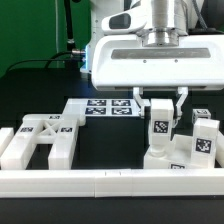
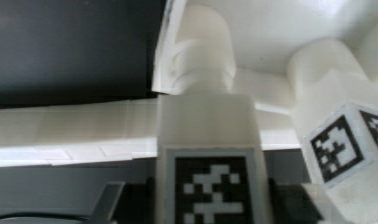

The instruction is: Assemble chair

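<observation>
Clamped between the fingers (image 1: 146,104): one white post (image 1: 160,127), upright, long axis vertical, square tag facing the exterior view; same tag seen close in the wrist view (image 2: 207,170). Directly beneath the post: one seat block (image 1: 165,157), standing on the tabletop (image 1: 40,95). Lower end of the post at or just above the block's top face; contact not discernible. Judged next move: straight descent along the post's own axis into the seat block, so align vertically and check seating before release. No sideways offset apparent; offset in depth cannot be told. Just beside the post, toward the exterior view's right: one second tagged part (image 1: 204,140), upright, apart from the fingers. Well apart from the post, toward the exterior view's left: one flat frame (image 1: 40,140), H-shaped, lying flat. Behind the post and toward the exterior view's left: one marker board (image 1: 105,107). In front of the post: one border rail (image 1: 100,182), running across the view.
</observation>
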Robot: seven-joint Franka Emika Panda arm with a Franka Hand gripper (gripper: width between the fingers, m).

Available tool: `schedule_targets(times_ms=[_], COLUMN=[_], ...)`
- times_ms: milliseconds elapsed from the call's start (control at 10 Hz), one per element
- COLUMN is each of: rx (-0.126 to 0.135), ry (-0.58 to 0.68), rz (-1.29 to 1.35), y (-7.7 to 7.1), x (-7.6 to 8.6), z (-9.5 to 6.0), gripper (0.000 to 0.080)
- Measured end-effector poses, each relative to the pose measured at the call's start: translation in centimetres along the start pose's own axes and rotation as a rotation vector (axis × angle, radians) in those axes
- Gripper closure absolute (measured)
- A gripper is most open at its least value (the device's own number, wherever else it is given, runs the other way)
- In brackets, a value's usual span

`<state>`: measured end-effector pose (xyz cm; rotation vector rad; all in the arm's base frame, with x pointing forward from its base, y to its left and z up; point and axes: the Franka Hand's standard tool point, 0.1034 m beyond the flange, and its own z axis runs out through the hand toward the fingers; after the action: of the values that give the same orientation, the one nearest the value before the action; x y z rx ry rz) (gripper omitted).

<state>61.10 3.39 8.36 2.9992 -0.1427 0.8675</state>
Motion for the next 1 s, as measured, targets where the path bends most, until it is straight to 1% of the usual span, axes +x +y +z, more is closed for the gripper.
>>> schedule_targets(times_ms=[300, 600, 800, 900, 1000], rx=[-0.002, -0.005, -0.005, -0.005, -0.005], ry=[-0.014, 0.019, 0.018, 0.017, 0.017], rz=[-0.009, -0.016, -0.016, -0.016, -0.017], y=[-0.25, -0.47, -0.42, -0.42, -0.4], x=[-1.03, -0.92, -0.91, -0.93, -0.92], z=[0.7, 0.79, 0.8, 0.81, 0.8], gripper=[0.0514, 0.0514, 0.0514, 0.0433, 0.0433])
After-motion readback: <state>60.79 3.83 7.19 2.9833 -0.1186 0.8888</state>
